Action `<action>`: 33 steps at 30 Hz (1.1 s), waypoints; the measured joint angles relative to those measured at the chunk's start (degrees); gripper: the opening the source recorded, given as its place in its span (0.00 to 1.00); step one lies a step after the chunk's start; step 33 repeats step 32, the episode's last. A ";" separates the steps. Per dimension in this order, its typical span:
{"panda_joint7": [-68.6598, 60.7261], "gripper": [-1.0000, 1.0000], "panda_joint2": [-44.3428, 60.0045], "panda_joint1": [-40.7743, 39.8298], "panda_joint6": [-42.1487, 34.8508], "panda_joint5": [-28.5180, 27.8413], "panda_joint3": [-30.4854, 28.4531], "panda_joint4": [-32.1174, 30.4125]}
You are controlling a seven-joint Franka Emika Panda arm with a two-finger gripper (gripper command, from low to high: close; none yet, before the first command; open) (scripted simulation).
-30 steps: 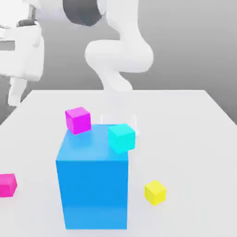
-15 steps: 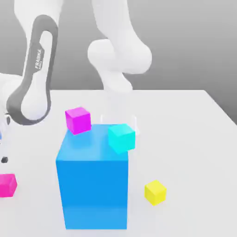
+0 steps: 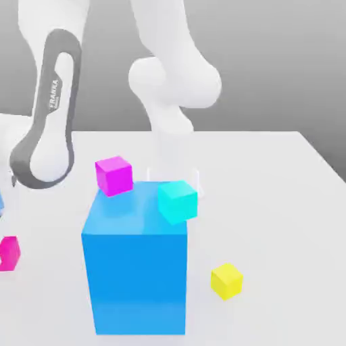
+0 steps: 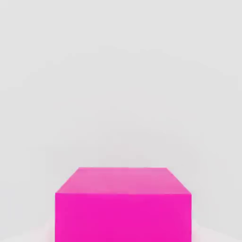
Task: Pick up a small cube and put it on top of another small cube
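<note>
The big white robot arm (image 3: pixel 51 115) is leaning down over the exterior view's left edge, and that is where the action is sitting, because the cube it wants is held out there above the flat white table (image 3: pixel 270 189). Next in size, the large blue block (image 3: pixel 135 263) is standing square in the middle of the table, nearest the camera, acting as a platform: on its far left corner the small magenta-purple cube (image 3: pixel 113 175) is sitting flat, a likely base for the stack, I'd judge. At the block's far right corner the small cyan cube (image 3: pixel 178 201) is showing against its top edge, whether resting on the block or just behind it I cannot tell. The small yellow cube (image 3: pixel 226 280) is lying alone on the table, just right of the blue block, well apart from the arm's business.

And now the smallest piece: the small hot-pink cube (image 3: pixel 9 253) is held up off the table at the exterior view's left edge, partly cut off. In the hand view that hot-pink cube (image 4: pixel 123 203) is looming very close, square-on and centred, so the gripper already has hold of it. The gripper is drawn together only to the cube's width, clamping this cube, though no finger contact is showing. Carrying it to the other cube looks like the next call.
</note>
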 joint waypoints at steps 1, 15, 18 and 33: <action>-1.92 0.00 -0.54 0.94 -0.77 -0.64 1.40 0.65; -15.05 0.00 -19.70 21.54 -23.95 -7.54 17.82 6.27; -12.04 0.00 -25.72 22.43 -29.74 -6.75 18.89 5.42; -0.58 1.00 -36.06 21.68 -31.50 -0.96 19.57 -4.60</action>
